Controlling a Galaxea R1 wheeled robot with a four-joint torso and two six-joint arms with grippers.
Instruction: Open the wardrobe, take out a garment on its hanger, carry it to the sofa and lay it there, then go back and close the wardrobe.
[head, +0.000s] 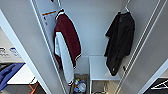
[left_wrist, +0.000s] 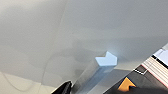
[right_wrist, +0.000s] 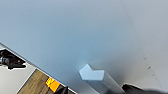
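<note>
From above, wardrobe (head: 100, 30) open; garment (head: 120, 42) — thin, limp, light, likely slippery — hangs at right on hanger (head: 127, 8); best taken by the hook. Left wrist: door handle (left_wrist: 105, 61). Right wrist: another handle (right_wrist: 92, 74) — fingers open.

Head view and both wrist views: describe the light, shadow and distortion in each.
Head view: wide-angle lens splays the wardrobe doors outward; even light, the black garment shows as a dark mass with little detail, and the maroon jacket shows its colours. Left wrist view: soft grey shadow on the white door around the handle, whose end glares. Right wrist view: bluish cast, handle end bright.
</note>
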